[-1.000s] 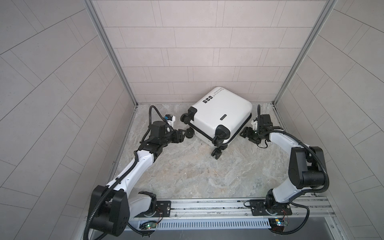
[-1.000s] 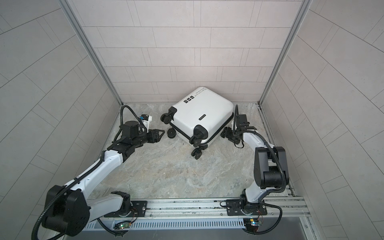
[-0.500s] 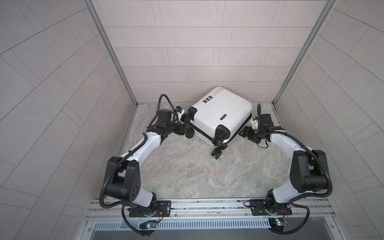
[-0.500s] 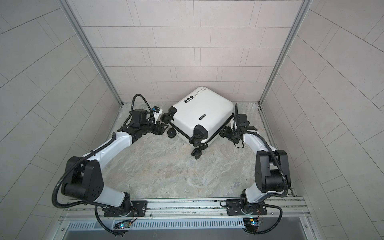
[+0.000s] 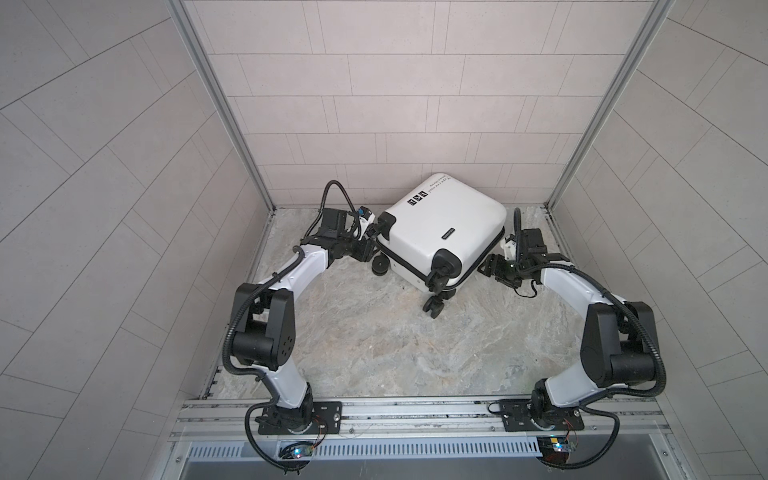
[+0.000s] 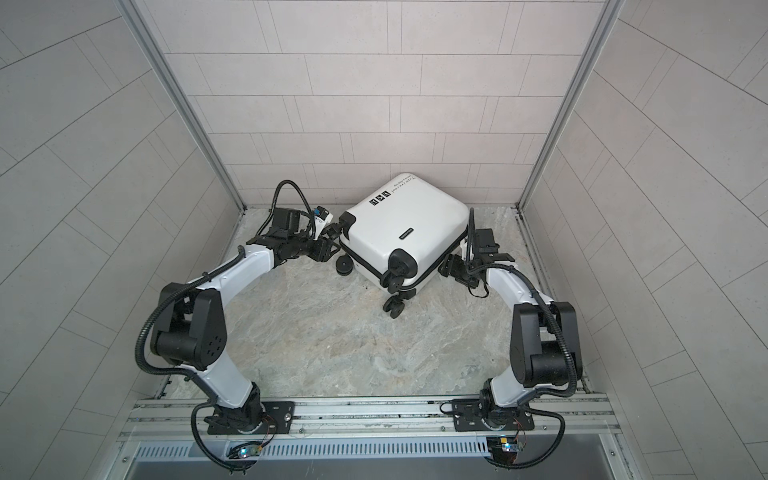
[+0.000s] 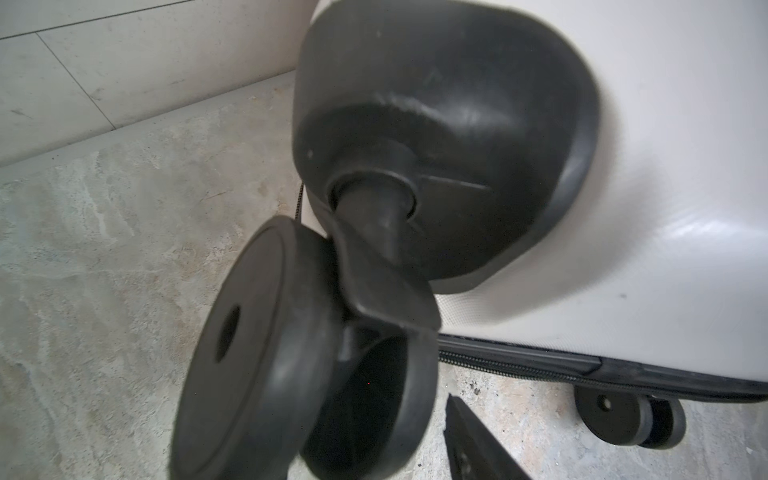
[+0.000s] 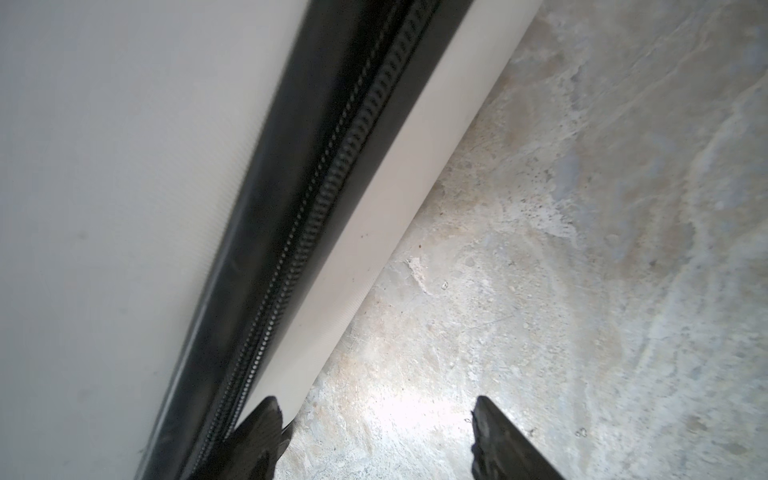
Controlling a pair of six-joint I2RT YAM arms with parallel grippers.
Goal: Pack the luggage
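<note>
The luggage, a white hard-shell suitcase, lies zipped shut near the back wall, tilted on its black wheels. My left gripper is at its left corner. In the left wrist view a caster wheel sits between the jaws. One finger stands just clear of it and the other is hidden. My right gripper is open low at the suitcase's right side. One finger touches the lower shell by the zipper band.
Tiled walls close the cell on three sides, and the back wall stands just behind the suitcase. A caster rests on the marble floor beside my left gripper. A pair of casters sticks out toward the front.
My left arm has swung in toward the back and brought its gripper onto the suitcase's left corner wheel, with the jaws a little narrower. The right arm and the suitcase have hardly moved.
</note>
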